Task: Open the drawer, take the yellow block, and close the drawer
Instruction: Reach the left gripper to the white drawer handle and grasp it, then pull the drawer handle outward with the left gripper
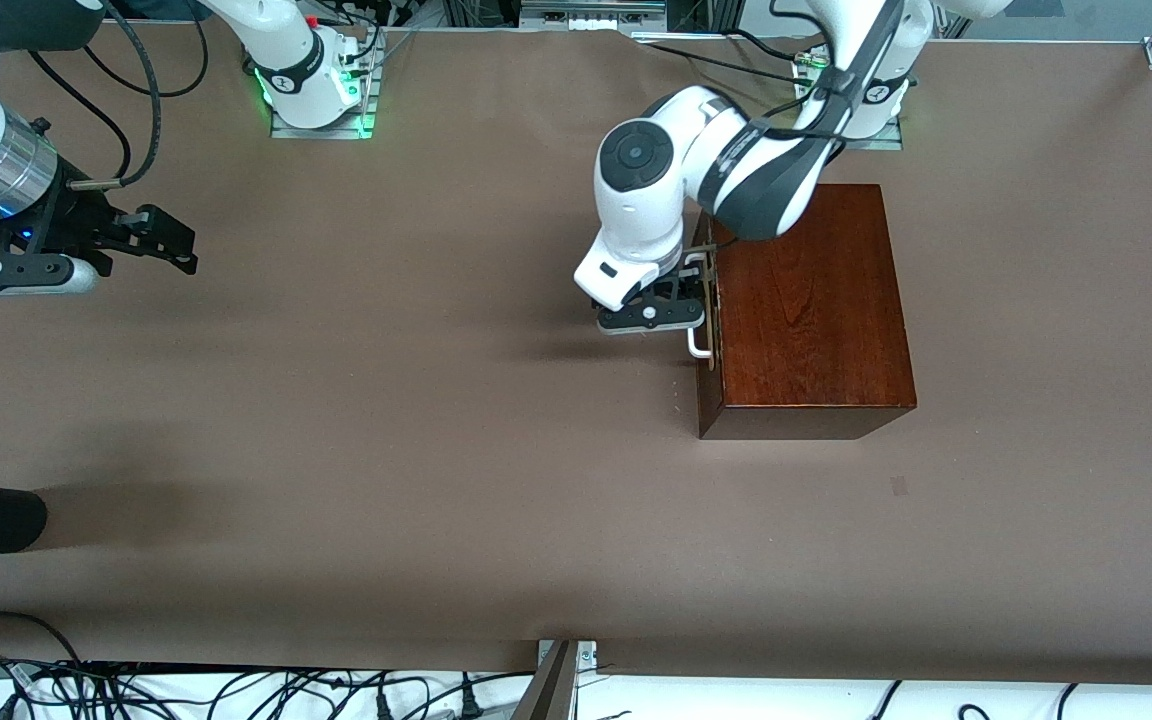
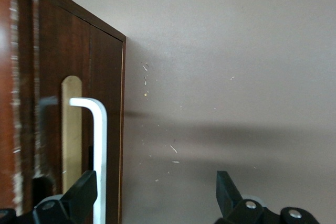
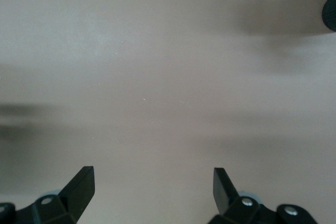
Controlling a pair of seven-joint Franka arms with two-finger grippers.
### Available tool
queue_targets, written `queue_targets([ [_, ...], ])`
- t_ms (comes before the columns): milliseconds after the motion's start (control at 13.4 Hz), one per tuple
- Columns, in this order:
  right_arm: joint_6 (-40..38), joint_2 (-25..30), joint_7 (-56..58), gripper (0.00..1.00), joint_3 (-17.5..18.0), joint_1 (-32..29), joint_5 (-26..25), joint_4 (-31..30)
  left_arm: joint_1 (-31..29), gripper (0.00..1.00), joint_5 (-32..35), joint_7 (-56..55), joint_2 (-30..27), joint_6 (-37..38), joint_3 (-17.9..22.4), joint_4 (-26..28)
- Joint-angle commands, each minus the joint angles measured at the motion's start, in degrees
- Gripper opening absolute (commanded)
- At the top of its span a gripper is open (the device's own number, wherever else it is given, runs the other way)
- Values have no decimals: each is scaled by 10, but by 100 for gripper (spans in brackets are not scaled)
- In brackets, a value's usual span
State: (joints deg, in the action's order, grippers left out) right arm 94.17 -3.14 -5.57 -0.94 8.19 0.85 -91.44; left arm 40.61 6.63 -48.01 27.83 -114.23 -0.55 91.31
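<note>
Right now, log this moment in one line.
drawer: shut | left hand: open at handle | right hand: open, waiting | yellow block: unseen

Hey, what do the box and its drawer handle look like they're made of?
The box: apparently wood with a glossy reddish-brown varnish; grain lines and reflections show on its top. The handle: a smooth white bar, maybe painted metal or plastic; the look leaves that open.
</note>
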Motion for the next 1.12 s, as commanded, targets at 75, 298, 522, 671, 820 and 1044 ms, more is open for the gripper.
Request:
queue_targets([
  [75,4,6,-3,100,3,-2,-7,-7,3,100,24,-9,-1,-2,4,17],
  [298,4,6,-3,100,3,-2,-7,-7,1,100,24,-9,-1,-1,5,36],
  [522,4,5,-2,100,3,-2,-7,-8,0,100,24,-10,-1,0,5,51],
  [671,5,5,-3,100,3,-2,-7,-8,0,100,24,-10,-1,0,5,60],
  [820,5,5,-2,100,3,-2,-7,-8,0,100,23,-13,-3,2,5,68],
  [1044,5,4,-3,100,3,-2,-7,-8,1,100,17,-38,-2,0,3,70],
])
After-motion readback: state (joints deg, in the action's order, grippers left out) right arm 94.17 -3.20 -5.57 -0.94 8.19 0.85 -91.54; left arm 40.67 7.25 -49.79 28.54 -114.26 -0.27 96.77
